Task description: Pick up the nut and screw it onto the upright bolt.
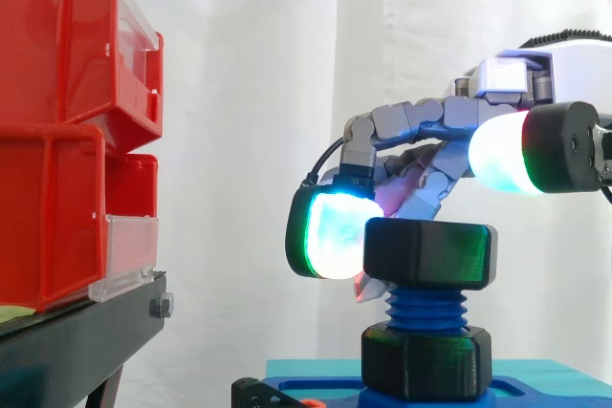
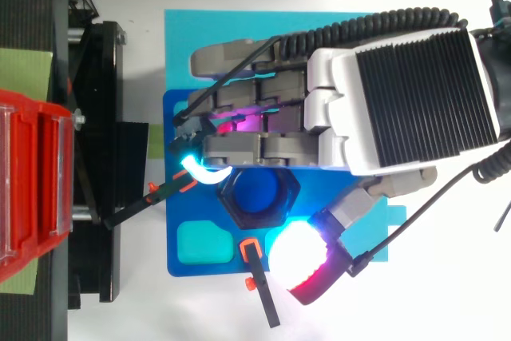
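Observation:
A black hex nut [image 1: 430, 253] [image 2: 259, 195] sits level on top of the upright blue threaded bolt [image 1: 427, 308], whose blue end shows through the nut's hole from above. A second black hex piece [image 1: 426, 360] rings the bolt's foot. My hand [image 1: 421, 126] [image 2: 399, 93] reaches in from the right and hovers over the nut. One cyan-green glowing fingertip [image 1: 330, 231] hangs against the nut's left side. The thumb, with its white-red pad [image 1: 507, 155], is lifted above the nut's top and clear of it. Nothing is pinched.
The bolt stands on a blue base plate [image 2: 319, 197] lying on a cyan mat [image 2: 184, 45]. Black clamps with orange tips [image 2: 251, 249] sit at the plate's edges. Stacked red bins [image 1: 57, 140] on a black stand [image 1: 76, 332] are to the left.

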Available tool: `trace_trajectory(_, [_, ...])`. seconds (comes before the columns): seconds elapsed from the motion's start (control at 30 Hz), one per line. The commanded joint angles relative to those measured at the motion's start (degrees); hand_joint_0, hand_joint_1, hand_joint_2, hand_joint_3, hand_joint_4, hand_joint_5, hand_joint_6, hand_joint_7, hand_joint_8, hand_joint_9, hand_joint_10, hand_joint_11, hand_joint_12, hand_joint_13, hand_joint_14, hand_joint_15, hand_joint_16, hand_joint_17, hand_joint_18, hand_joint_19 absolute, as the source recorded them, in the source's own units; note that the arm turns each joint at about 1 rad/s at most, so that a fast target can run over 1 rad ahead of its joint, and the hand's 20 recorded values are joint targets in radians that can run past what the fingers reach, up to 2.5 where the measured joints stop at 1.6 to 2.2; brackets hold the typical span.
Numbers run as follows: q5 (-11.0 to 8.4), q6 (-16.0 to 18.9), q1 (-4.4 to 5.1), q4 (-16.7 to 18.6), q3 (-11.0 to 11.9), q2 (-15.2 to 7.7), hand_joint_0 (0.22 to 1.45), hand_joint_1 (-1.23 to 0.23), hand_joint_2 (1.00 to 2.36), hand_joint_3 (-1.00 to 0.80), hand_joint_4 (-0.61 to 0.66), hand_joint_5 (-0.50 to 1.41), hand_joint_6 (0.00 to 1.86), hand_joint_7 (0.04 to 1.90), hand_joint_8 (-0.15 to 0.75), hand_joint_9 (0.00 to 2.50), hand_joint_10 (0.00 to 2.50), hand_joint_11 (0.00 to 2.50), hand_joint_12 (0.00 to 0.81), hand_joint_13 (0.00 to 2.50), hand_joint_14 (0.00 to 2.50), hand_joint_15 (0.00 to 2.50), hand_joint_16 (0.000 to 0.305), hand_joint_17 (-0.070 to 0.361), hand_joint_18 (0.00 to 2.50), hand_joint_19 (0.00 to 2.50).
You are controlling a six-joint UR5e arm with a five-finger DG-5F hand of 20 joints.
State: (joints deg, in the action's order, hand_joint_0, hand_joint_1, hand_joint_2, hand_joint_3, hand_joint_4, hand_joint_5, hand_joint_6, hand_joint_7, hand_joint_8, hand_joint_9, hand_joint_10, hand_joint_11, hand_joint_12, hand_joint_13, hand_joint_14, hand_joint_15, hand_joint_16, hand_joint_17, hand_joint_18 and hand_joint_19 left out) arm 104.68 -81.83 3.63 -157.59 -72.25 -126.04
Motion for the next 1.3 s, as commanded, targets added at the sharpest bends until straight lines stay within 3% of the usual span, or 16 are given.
trace_trajectory(0.0, [0.87, 0.00, -0.46, 0.00, 0.00, 0.00, 0.55, -0.19, 1.00, -0.50, 0.14, 0.03, 0.54, 1.47, 0.262, 1.00, 0.00, 0.00, 0.190, 0.68, 0.00, 0.00, 0.013, 0.030, 0.33, 0.00])
trace_trajectory(0.2, [1.49, 0.00, -0.90, 0.18, 0.00, 0.00, 0.55, -0.18, 1.00, -0.50, 0.13, 0.04, 0.59, 1.36, 0.262, 1.08, 0.00, 0.00, 0.178, 0.73, 0.00, 0.00, 0.012, 0.026, 0.38, 0.00])
trace_trajectory(0.37, [2.54, 0.00, -1.34, 0.35, 0.00, 0.00, 0.55, -0.19, 1.00, -0.50, 0.09, 0.04, 0.66, 1.19, 0.256, 1.29, 0.00, 0.00, 0.152, 0.88, 0.00, 0.00, 0.008, 0.019, 0.52, 0.00])
trace_trajectory(0.53, [3.69, 0.00, -1.87, 0.09, 0.53, 0.00, 0.55, -0.20, 1.00, -0.50, 0.07, 0.05, 0.69, 1.14, 0.256, 1.46, 0.00, 0.00, 0.132, 1.01, 0.00, 0.00, 0.005, 0.012, 0.65, 0.00])
trace_trajectory(0.7, [5.88, -0.26, -3.10, -1.14, 1.67, 0.09, 0.55, -0.21, 1.00, -0.50, 0.07, 0.05, 0.69, 1.13, 0.257, 1.59, 0.00, 0.07, 0.121, 1.10, 0.00, 0.00, 0.004, 0.009, 0.74, 0.00])
trace_trajectory(1.03, [7.38, -1.67, -5.30, -2.73, 2.38, 0.09, 0.55, -0.21, 1.00, -0.50, 0.07, 0.06, 0.68, 1.13, 0.252, 1.75, 0.01, 0.21, 0.115, 1.19, 0.00, 0.00, 0.002, 0.005, 0.83, 0.00])
trace_trajectory(1.27, [8.61, -1.67, -6.27, -3.43, 3.87, 0.09, 0.55, -0.22, 1.00, -0.50, 0.06, 0.06, 0.68, 1.14, 0.250, 1.80, 0.01, 0.26, 0.121, 1.24, 0.00, 0.00, 0.002, 0.004, 0.87, 0.01])
